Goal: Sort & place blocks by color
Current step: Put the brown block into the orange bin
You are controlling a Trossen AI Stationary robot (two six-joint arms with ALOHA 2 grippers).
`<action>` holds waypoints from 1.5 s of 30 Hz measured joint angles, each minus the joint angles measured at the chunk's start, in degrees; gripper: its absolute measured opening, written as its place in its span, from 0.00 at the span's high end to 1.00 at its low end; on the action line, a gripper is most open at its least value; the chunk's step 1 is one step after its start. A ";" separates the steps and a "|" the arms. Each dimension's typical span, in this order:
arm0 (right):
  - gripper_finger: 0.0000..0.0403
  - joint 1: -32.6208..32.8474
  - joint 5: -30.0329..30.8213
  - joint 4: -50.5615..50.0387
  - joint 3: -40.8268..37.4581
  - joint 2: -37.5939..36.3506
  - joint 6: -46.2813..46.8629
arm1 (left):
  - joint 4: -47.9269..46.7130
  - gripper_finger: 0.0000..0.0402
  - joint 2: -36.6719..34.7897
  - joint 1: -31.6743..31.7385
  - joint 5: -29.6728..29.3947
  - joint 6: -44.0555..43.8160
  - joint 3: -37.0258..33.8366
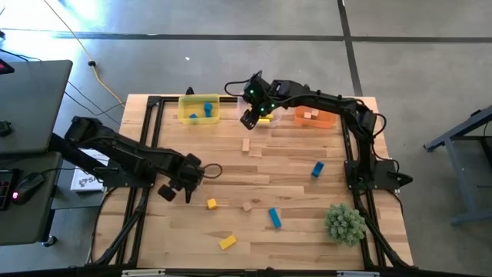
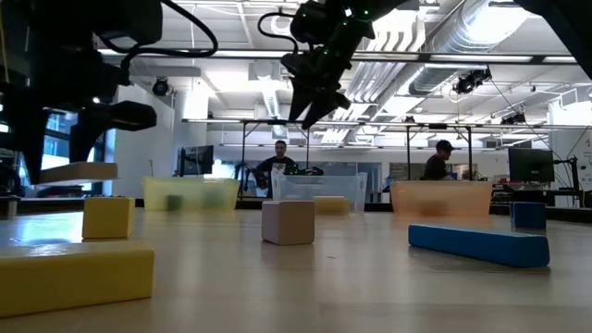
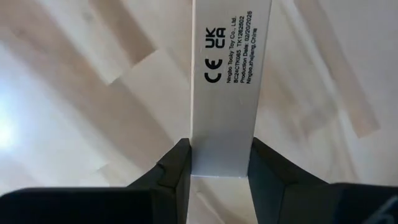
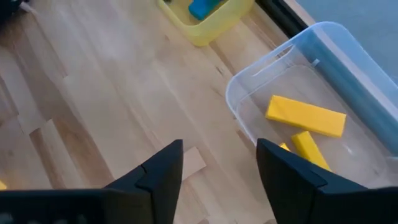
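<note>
My left gripper (image 3: 221, 171) is shut on a plain light wood bar (image 3: 227, 74) with black print on its top face, above the table's left part (image 1: 173, 186). In the low view the bar (image 2: 79, 172) hangs level above the tabletop. My right gripper (image 4: 217, 168) stands open and holds nothing, high over the far middle (image 1: 250, 115), beside the clear bin (image 4: 323, 93) that holds yellow blocks (image 4: 305, 115). The yellow bin (image 1: 198, 108) holds blue blocks. Loose blocks lie flat on the table: blue (image 1: 274, 218), yellow (image 1: 227, 241), plain (image 1: 247, 206). My left gripper pinches the bar's two long sides (image 3: 221, 158) between its two fingers, close to one end. The fingers point down from above and lie across the bar. The bar stays level, printed face up, lifted clear of the table.
An orange bin (image 1: 314, 115) with plain blocks stands at the far right. A spiky green plant ball (image 1: 344, 223) sits near the right front corner. More loose blocks lie at mid-table (image 1: 246, 145), (image 1: 317, 168), (image 1: 211, 204). People sit beyond the far edge (image 2: 277, 162).
</note>
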 joint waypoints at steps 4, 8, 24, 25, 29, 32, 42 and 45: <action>0.50 -1.78 -5.97 0.03 0.00 0.00 -1.28 | -0.25 0.76 -1.77 3.32 -1.33 -0.07 0.01; 0.50 -3.80 -14.16 0.43 0.00 0.02 -1.56 | -0.22 0.76 -2.81 7.80 -2.56 -0.19 0.05; 0.50 -7.92 -28.75 3.81 0.00 0.02 1.67 | 8.86 0.76 -3.01 28.21 -7.51 -1.51 5.34; 0.50 -7.92 -28.76 4.86 0.00 0.02 2.21 | 9.75 0.76 -3.01 29.22 -8.15 -1.50 5.97; 0.50 -7.92 -28.78 8.96 0.00 0.02 4.60 | 14.46 0.76 -3.01 32.45 -10.96 -1.55 8.43; 0.50 -7.79 -28.82 11.81 0.00 0.02 6.59 | 17.65 0.76 -3.01 34.11 -12.72 -1.51 9.67; 0.50 -6.22 -29.07 16.91 0.00 0.02 12.17 | 21.50 0.76 -3.01 35.57 -19.53 -1.68 11.92; 0.50 -5.12 -28.59 16.97 0.00 0.02 12.13 | 21.74 0.76 -3.01 35.58 -21.36 -2.13 12.57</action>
